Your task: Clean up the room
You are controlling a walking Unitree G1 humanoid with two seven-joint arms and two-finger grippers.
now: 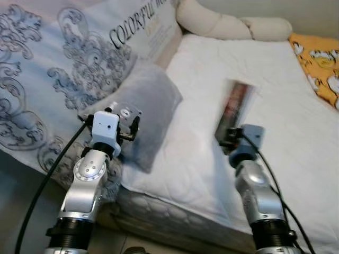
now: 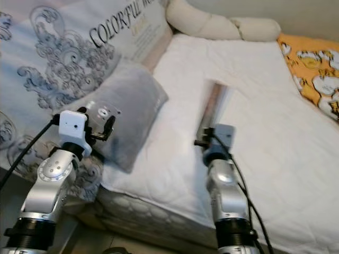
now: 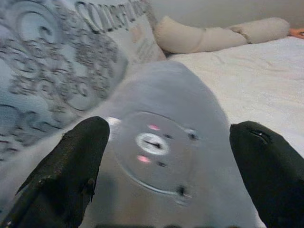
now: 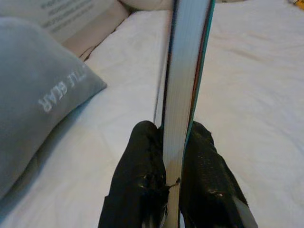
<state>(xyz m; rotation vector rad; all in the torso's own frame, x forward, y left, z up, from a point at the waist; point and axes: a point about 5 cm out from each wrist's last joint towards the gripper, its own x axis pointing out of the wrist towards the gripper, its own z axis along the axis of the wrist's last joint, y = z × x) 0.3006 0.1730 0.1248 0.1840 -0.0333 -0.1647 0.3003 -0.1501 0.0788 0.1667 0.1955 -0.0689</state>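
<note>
Right gripper [image 4: 173,156] clamped on a thin glossy book [image 4: 186,71] held edge-up over the white quilted bed [image 1: 275,106], soft grey pillow [image 4: 33,95] beside it reading "BEAR" in the right wrist view, left gripper [image 3: 166,166] spread wide at that pillow, patterned pillow [image 1: 47,69] lettered "COLORFUL"

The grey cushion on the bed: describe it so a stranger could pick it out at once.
Start at the bed's white quilt and go to its left edge, where a large pale pillow printed with grey scrollwork leans. The grey cushion sits against that pillow, just beyond the open left gripper. It is soft grey, with a bear face and small white lettering, unlike its patterned neighbour.
</note>
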